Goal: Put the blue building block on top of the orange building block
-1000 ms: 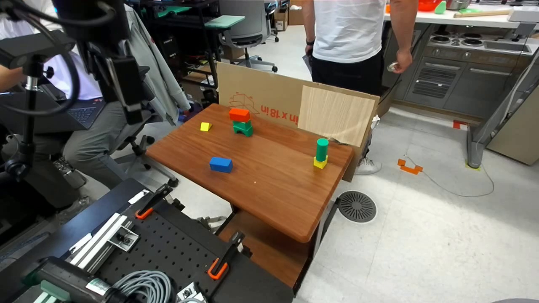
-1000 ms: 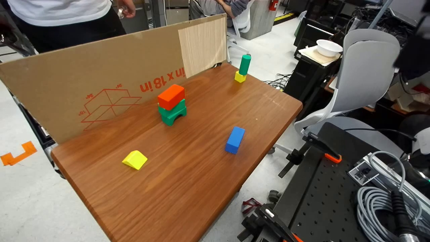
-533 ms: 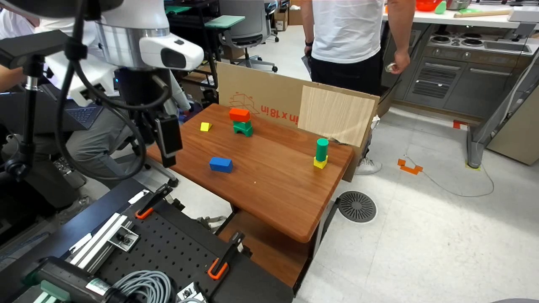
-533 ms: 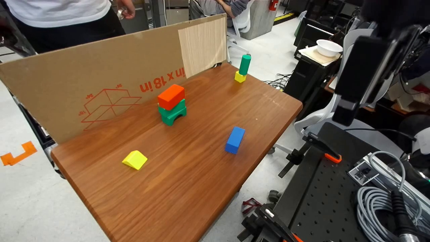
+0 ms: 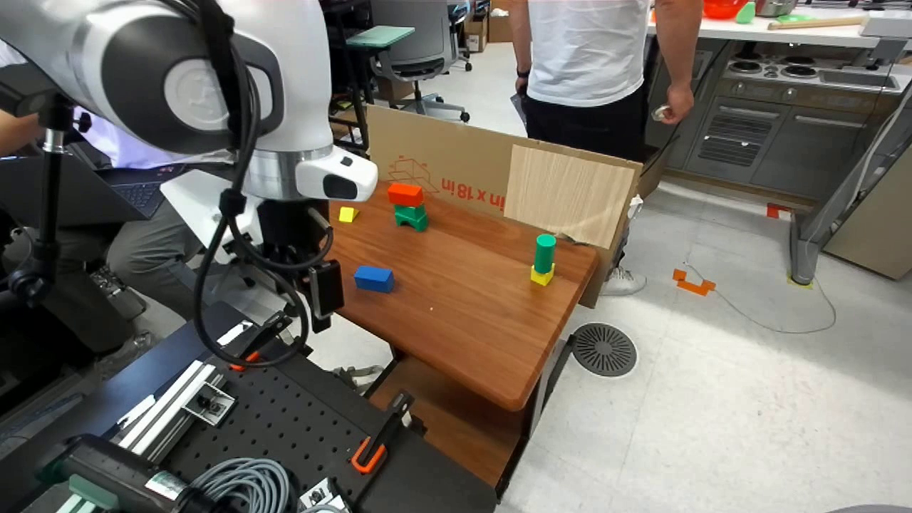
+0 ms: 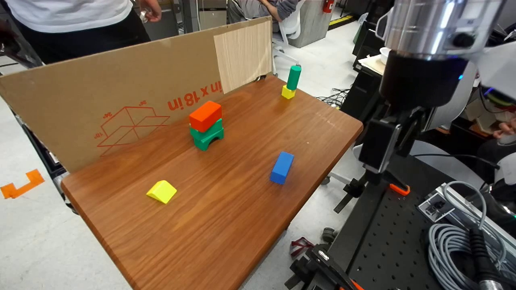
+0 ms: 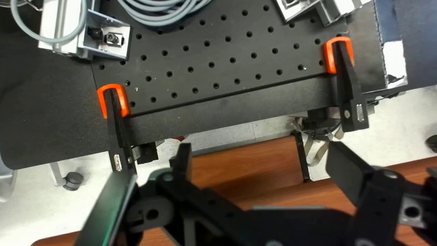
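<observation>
Well apart: blue block [image 6: 282, 167], gripper [image 7: 260, 158]

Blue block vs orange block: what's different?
Color: blue block is bright blue, orange block red-orange.
Support: blue block lies directly on the tabletop; orange block sits on an arched green support.
Location: orange block is nearer the cardboard panel than blue block.
Shared: both are elongated rectangular bricks, lying flat.

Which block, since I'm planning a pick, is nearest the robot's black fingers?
The blue rectangular block: judging by both exterior views, it lies closest to the fingers. Farther off are the yellow wedge, orange rectangular block, green arch, yellow cube and green cylinder.
</observation>
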You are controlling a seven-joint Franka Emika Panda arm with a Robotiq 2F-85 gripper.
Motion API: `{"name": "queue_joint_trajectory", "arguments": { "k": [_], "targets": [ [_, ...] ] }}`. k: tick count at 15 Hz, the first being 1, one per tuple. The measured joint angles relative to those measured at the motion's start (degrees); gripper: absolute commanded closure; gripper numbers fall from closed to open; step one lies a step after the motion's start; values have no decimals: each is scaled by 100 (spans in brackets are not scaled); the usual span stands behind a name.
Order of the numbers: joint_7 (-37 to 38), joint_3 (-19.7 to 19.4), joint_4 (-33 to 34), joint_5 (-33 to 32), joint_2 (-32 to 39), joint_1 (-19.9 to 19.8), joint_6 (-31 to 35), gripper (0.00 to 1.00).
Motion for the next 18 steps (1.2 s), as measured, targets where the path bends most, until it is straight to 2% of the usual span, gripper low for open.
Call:
{"name": "queue_joint_trajectory", "arguments": {
  "k": [3,5,10,12,15,18],
  "targets": [
    [219,-30,32,0,499,0,569,0],
    [220,-55,129,4,826,0,697,0],
    [-350,-65,677,-37,1568,3,670,0],
    [-600,-74,936,-317,1768,5,670,0],
    [-613,-87,1289,-666,1968,42,671,0],
    [-652,-76,1561,-709,2106,156,671,0]
  ]
}}
